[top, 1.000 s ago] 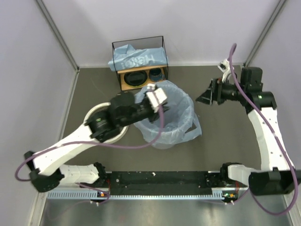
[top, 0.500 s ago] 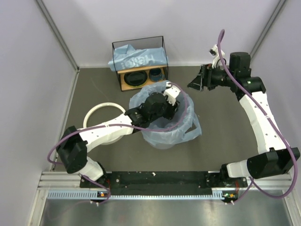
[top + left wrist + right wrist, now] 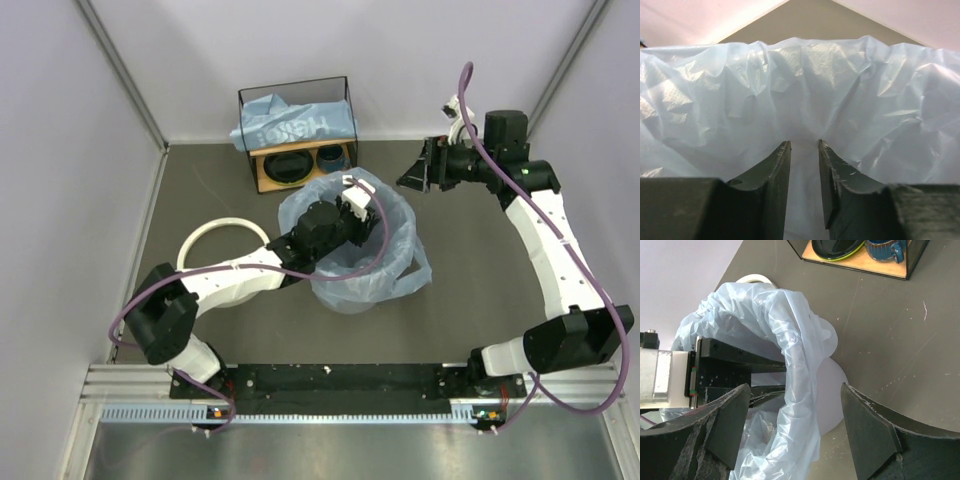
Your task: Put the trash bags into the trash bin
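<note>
Left gripper [image 3: 804, 146]: its two dark fingers stand a little apart, with only a thin gap between them. It is down inside the open top of the blue bag. Crinkly film is all around it and shows through the gap. The wrist view shows nothing squeezed between the fingers.
Right gripper [image 3: 795, 388]: spread wide and holding nothing. It hangs in the air at 2 o'clock from the bin, just beside it, and faces the bag.
Trash bag [image 3: 400, 250]: light blue, thin and see-through. It sits in the bin near the middle of the table. Its top is open and puffed up, and its edge spills out over the bin's top. A loose flap hangs down at 3 o'clock.
Trash bin [image 3: 832, 400]: whitish and round. It stands upright, and the bag hides most of it.
White ring [image 3: 200, 240]: lies flat on the table at 9 o'clock from the bin, just beside it. The left arm reaches across it.
Second trash bag [image 3: 290, 125]: light blue with white letters. It lies crumpled on top of the shelf, at 12 o'clock from the bin.
Shelf [image 3: 262, 175]: a black wire frame with a wooden floor, by the far wall.
Bowl [image 3: 288, 165]: dark, on the wooden floor.
Cup [image 3: 329, 155]: dark blue, just beside the bowl at 3 o'clock.
Table [image 3: 480, 290]: dark grey.
</note>
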You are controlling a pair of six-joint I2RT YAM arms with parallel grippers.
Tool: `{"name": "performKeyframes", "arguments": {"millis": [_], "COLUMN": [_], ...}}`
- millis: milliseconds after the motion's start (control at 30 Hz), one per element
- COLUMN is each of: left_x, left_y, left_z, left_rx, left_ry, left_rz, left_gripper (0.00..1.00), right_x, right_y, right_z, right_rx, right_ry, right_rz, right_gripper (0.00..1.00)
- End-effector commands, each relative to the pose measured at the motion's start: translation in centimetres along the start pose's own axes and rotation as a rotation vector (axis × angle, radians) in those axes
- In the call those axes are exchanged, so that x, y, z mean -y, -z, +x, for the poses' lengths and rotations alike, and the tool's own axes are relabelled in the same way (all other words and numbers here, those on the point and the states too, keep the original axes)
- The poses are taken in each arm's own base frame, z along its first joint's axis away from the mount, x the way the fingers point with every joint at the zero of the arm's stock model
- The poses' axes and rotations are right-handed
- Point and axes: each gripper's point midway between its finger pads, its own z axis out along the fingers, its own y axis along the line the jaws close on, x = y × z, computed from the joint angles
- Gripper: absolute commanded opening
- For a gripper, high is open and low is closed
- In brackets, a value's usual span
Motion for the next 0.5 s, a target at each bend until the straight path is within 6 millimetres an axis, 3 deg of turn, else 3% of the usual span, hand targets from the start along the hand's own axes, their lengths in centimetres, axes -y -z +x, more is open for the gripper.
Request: {"name": "performKeyframes", "arguments": {"millis": [0, 67, 133, 167, 200, 300, 333, 467], "left_x": [0.4, 0.1, -0.5, -0.7, -1.1, -1.9, -1.9, -1.7], "left_y": [-0.8, -1.2, -1.7, -1.9, -2.2, -2.7, -2.6, -2.3], "left_z": [-0.8, -0.7, 0.8, 0.4, 1.6, 1.9, 2.5, 2.4], "left_rx": [0.04, 0.023, -0.046, -0.053, -0.102, -0.14, -0.165, -0.172], "left_ry": [-0.012, -0.014, 0.0, 0.011, 0.014, 0.022, 0.021, -0.01], "left_rz": [0.035, 0.019, -0.005, -0.013, -0.025, -0.033, -0.027, 0.005], "left_gripper": [0.3, 0.3, 0.31, 0.29, 0.23, 0.1, 0.0, 0.0], "right_x": [-0.4, -0.5, -0.4, -0.4, -0.4, -0.2, -0.1, 0.2], "right_y": [-0.3, -0.4, -0.5, -0.5, -0.6, -0.5, -0.5, -0.5], "right_z": [-1.1, -1.2, -1.1, -1.1, -1.1, -1.1, -1.1, -1.2], "right_rx": [0.024, 0.024, 0.018, 0.018, 0.018, 0.019, 0.02, 0.022], "right_ry": [0.03, 0.034, 0.029, 0.028, 0.032, 0.035, 0.038, 0.044], "right_rz": [-0.026, -0.033, -0.034, -0.034, -0.034, -0.025, -0.022, -0.005], "right_gripper": [0.75, 0.75, 0.75, 0.75, 0.75, 0.75, 0.75, 0.77]}}
